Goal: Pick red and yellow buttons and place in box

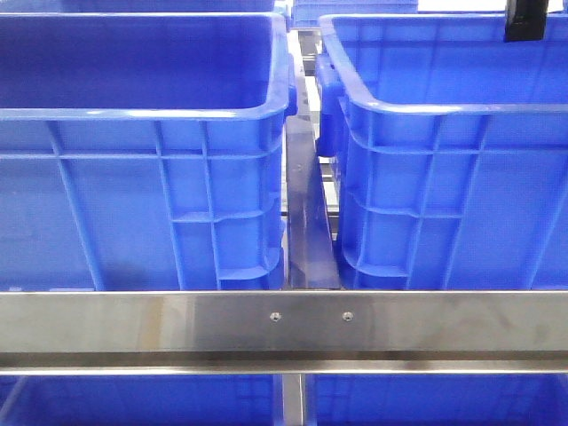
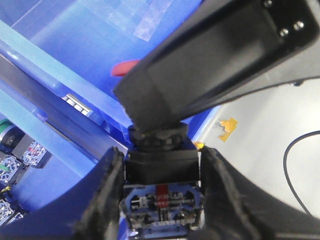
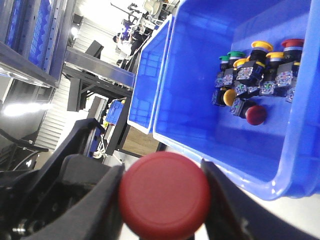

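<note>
In the right wrist view my right gripper (image 3: 164, 175) is shut on the glossy red button (image 3: 165, 196), whose round cap fills the gap between the fingers. Beyond it a blue box (image 3: 220, 145) holds several push-buttons with yellow, green and red caps (image 3: 250, 75). In the left wrist view my left gripper (image 2: 161, 156) is shut on a push-button's black body (image 2: 160, 167). Its cap is hidden behind a black bar (image 2: 215, 60). A yellow speck (image 2: 200, 145) and a red sliver (image 2: 125, 67) show at the edges. Neither gripper's jaws show in the front view.
The front view shows two large blue crates, left (image 1: 142, 115) and right (image 1: 444, 115), a narrow gap between them and a steel rail (image 1: 284, 324) across the front. A black arm part (image 1: 524, 22) is at the top right. Orange tape (image 2: 227, 129) lies on grey floor.
</note>
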`<action>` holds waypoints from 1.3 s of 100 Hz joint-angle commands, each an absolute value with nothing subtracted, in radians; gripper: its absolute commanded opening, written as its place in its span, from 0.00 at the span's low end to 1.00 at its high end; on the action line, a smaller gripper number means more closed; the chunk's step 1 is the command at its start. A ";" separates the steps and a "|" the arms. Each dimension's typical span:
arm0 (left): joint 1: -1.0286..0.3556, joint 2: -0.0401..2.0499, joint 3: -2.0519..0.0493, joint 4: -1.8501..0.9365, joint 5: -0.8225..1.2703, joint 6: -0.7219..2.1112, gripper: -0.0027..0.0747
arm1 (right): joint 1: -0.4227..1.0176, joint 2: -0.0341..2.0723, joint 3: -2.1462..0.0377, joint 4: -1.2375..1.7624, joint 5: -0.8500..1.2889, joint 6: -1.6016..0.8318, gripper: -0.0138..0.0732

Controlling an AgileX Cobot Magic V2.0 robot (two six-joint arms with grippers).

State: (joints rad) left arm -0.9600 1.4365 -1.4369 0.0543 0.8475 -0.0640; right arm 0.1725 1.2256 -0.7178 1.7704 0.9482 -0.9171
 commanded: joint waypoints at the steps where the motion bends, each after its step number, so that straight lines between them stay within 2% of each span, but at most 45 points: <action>1: -0.968 1.398 -1.467 0.055 0.791 -0.064 0.02 | 0.175 1.207 -0.751 1.868 1.019 -0.935 0.33; 10: -0.968 1.398 -1.467 0.057 0.791 -0.064 0.11 | 0.175 1.207 -0.751 1.862 1.019 -0.936 0.33; 17: -0.968 1.398 -1.467 0.057 0.792 -0.064 0.26 | 0.175 1.207 -0.751 1.850 1.019 -0.936 0.33; 27: -0.968 1.398 -1.467 0.057 0.794 -0.064 0.53 | 0.175 1.207 -0.751 1.837 1.018 -0.936 0.33; 36: -0.968 1.398 -1.467 0.057 0.794 -0.064 0.67 | 0.175 1.207 -0.751 1.837 1.017 -0.944 0.33; 85: -0.920 1.366 -1.448 0.064 0.752 -0.088 0.68 | 0.121 1.178 -0.751 1.861 0.863 -1.098 0.33; 106: -0.808 1.301 -1.375 0.060 0.715 -0.100 0.68 | 0.038 1.127 -0.751 1.860 0.821 -1.125 0.33; 130: -0.598 1.161 -1.251 0.060 0.674 -0.139 0.68 | 0.001 1.098 -0.751 1.842 0.818 -1.125 0.33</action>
